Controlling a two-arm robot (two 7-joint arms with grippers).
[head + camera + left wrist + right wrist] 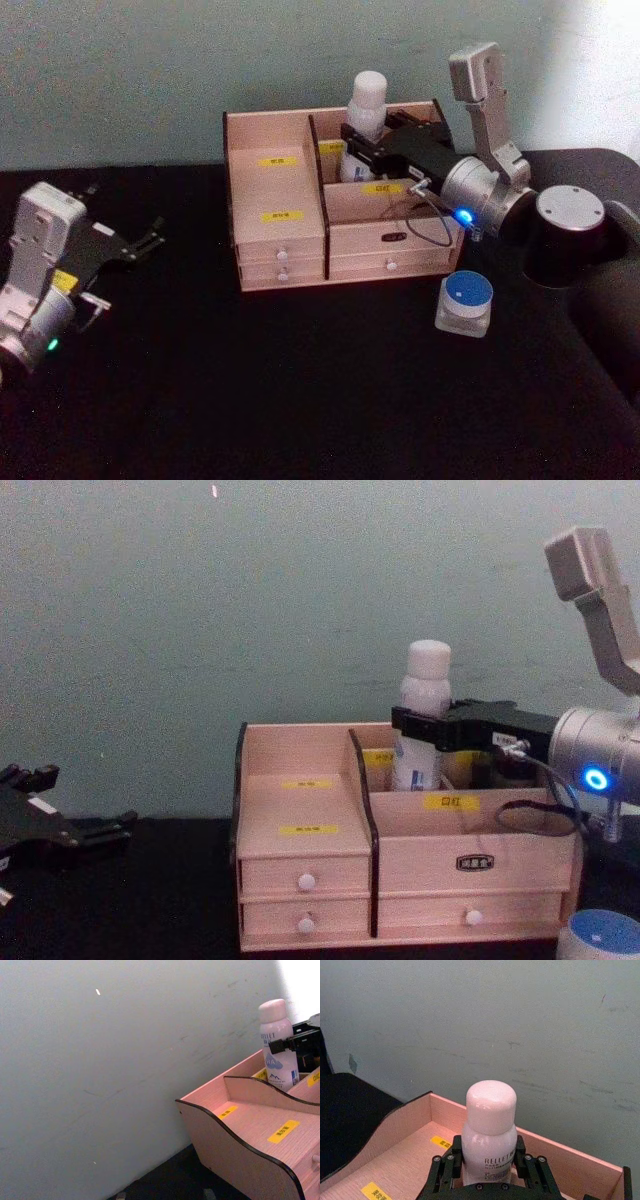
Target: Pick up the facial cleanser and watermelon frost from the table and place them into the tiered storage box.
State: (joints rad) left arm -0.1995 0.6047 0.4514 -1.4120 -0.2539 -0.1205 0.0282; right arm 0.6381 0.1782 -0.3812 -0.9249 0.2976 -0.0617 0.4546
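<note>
Pale wood with black side edges makes up the tiered storage box (270,135) (310,875), a stepped desktop organiser with yellow labels (283,215) and small white-knobbed drawers (282,257). It stands on the black tabletop (300,400) in front of a grey-green wall (150,70).

The right gripper (358,142) (489,1175) reaches in over the right half of the box from the right side. Its black jaws pinch the facial cleanser (367,98) (425,680) (490,1110), a white plastic bottle with a rounded white cap and dark lettering, one jaw on each side of the body below the shoulder. The bottle stands upright in the rear right compartment, just beside the central divider (318,165), and its cap rises above the back wall of the box. In the chest view the lower step hides the bottle's base, so whether it rests on the compartment floor cannot be told. A blue light (463,213) glows on the right wrist.

The watermelon frost (465,300) (600,935), a small clear squarish jar with a round blue lid, sits on the tabletop near the box's front right corner, apart from it and below the right wrist.

The left gripper (150,235) lies at the left side of the tabletop, well apart from the box, its jaws spread with nothing between them
</note>
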